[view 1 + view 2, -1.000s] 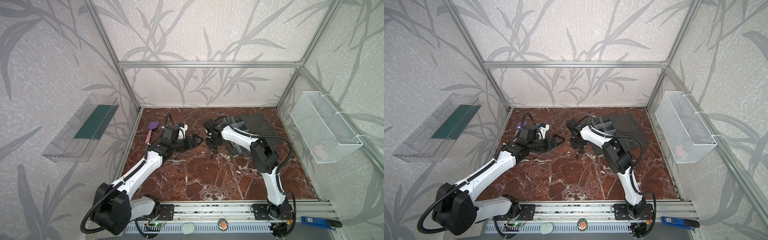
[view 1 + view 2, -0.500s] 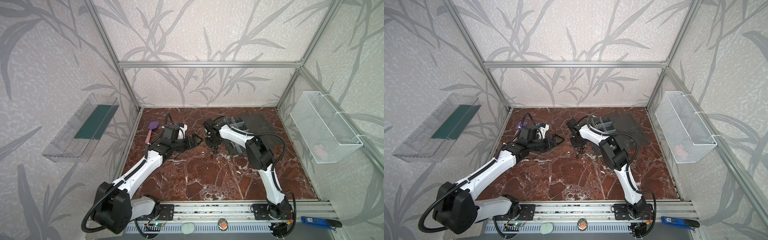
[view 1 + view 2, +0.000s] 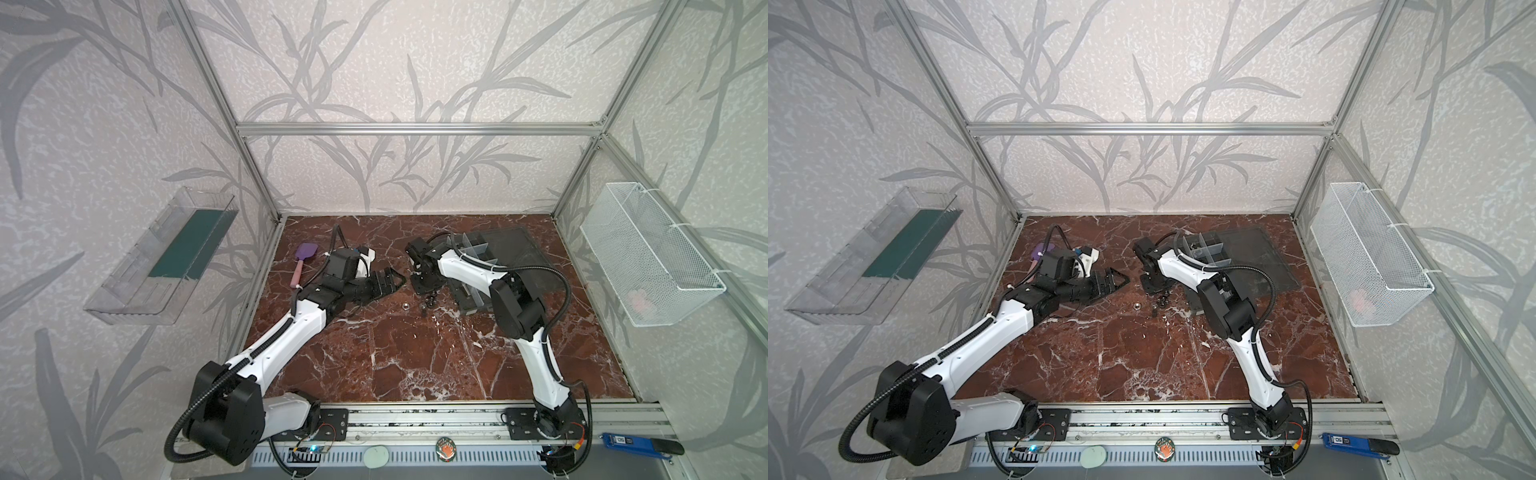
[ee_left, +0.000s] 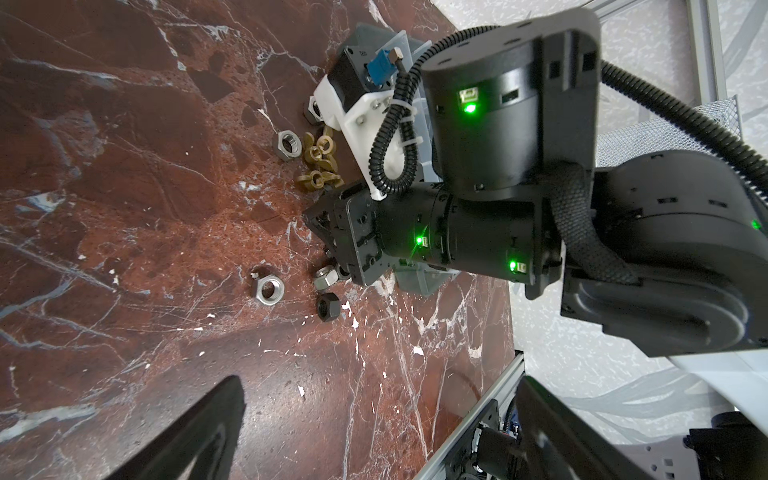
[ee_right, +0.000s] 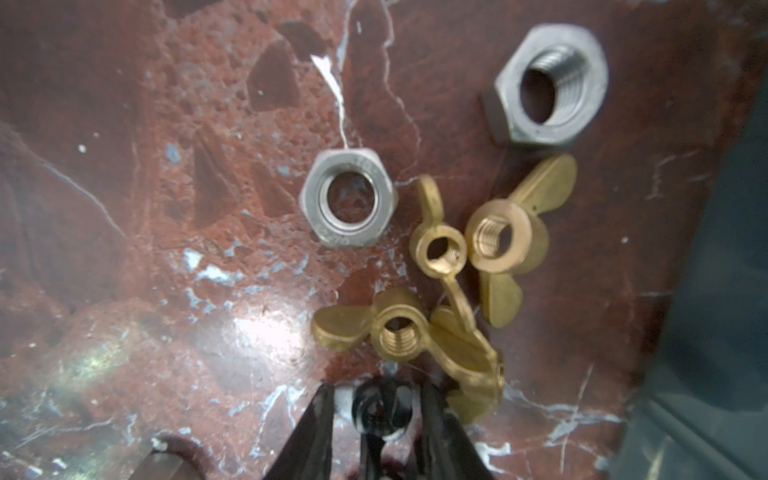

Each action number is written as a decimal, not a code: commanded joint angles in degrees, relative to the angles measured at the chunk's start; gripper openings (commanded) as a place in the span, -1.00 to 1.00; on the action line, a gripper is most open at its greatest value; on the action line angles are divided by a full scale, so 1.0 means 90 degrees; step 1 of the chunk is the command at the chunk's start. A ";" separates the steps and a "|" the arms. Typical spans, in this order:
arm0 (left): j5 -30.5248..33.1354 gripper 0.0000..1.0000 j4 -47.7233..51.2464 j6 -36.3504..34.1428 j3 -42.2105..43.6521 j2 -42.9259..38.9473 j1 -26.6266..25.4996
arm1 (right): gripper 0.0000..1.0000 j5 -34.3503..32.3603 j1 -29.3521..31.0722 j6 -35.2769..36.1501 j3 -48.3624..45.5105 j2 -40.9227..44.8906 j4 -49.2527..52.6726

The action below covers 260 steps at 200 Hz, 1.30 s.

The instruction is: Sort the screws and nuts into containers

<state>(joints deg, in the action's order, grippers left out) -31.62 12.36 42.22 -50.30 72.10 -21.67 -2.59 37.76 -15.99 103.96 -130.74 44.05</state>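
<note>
One black screw point(image 5: 380, 409) lies on the marble tabletop point(image 5: 124, 208), between the fingers point(image 5: 320, 419) of my right gripper point(image 5: 376, 392). Jaws narrow, straddling it; a sliver of marble shows between one finger and the screw, so no grip confirmed. Four brass wing nuts point(image 5: 438, 249) sit in a touching cluster just beside the tips. Two silver hex nuts point(image 5: 348, 198) lie beyond them, apart from each other. Organizer box point(image 3: 494, 257) stands just beside this pile. A black nut point(image 4: 328, 306) lies alone nearby. My left gripper point(image 4: 374, 432) hovers near, jaws wide. Purple spatula point(image 3: 305, 257) rests well apart, by the left wall.
</note>
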 commanded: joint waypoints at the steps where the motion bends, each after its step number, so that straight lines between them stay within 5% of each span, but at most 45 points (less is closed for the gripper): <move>1: -0.0069 0.99 -0.0013 0.0026 -0.0177 0.0018 0.0020 | -0.34 -0.0083 -0.0002 -0.0039 -0.0076 -0.0178 0.0110; 112: -0.0066 0.98 0.0002 0.0031 -0.0197 0.0000 0.0024 | -0.71 -0.0554 0.0019 -0.0040 -0.0061 -0.0236 0.0231; 260: -0.0031 0.98 0.0013 0.0036 -0.0248 -0.0014 0.0020 | -0.71 -0.0386 -0.0015 0.0067 0.0545 0.0330 0.0602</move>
<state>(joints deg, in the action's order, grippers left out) -31.59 12.36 42.24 -50.33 72.10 -21.63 -5.96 37.87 -15.97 106.94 -130.78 47.00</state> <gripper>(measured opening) 0.993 0.187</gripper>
